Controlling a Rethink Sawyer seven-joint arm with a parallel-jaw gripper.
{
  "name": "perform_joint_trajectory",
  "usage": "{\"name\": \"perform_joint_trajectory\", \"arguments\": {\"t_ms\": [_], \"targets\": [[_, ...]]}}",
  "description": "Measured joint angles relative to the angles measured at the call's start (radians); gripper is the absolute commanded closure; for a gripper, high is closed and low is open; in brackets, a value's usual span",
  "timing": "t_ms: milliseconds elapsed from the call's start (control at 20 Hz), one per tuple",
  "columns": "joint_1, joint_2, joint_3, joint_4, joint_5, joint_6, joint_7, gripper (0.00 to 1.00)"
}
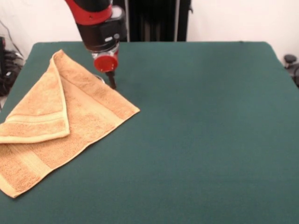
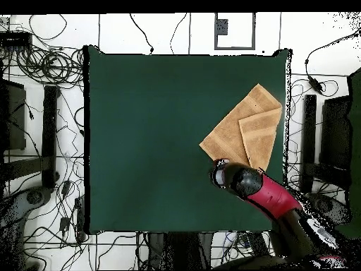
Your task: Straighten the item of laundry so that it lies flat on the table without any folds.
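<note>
Gripper (image 1: 112,84) comes down at the towel's (image 1: 60,121) far edge in the front view, tips at the cloth; open or shut, I cannot tell. One corner lies folded over the rest (still doubled), on the table (image 1: 210,140). Overhead, the arm (image 2: 264,192) covers the towel's (image 2: 243,127) nearest corner.

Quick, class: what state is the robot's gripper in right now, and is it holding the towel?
Gripper: just above the towel near its far edge; open or shut cannot be told, and no grip on the towel is visible.
</note>
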Motion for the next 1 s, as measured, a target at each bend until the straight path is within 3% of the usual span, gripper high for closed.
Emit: {"name": "perform_joint_trajectory", "arguments": {"t_ms": [550, 1000], "targets": [[0.071, -0.151, -0.014, -0.028, 0.022, 0.081, 0.000, 0.00], [0.062, -0.066, -0.014, -0.111, 0.028, 0.081, 0.000, 0.00]]}}
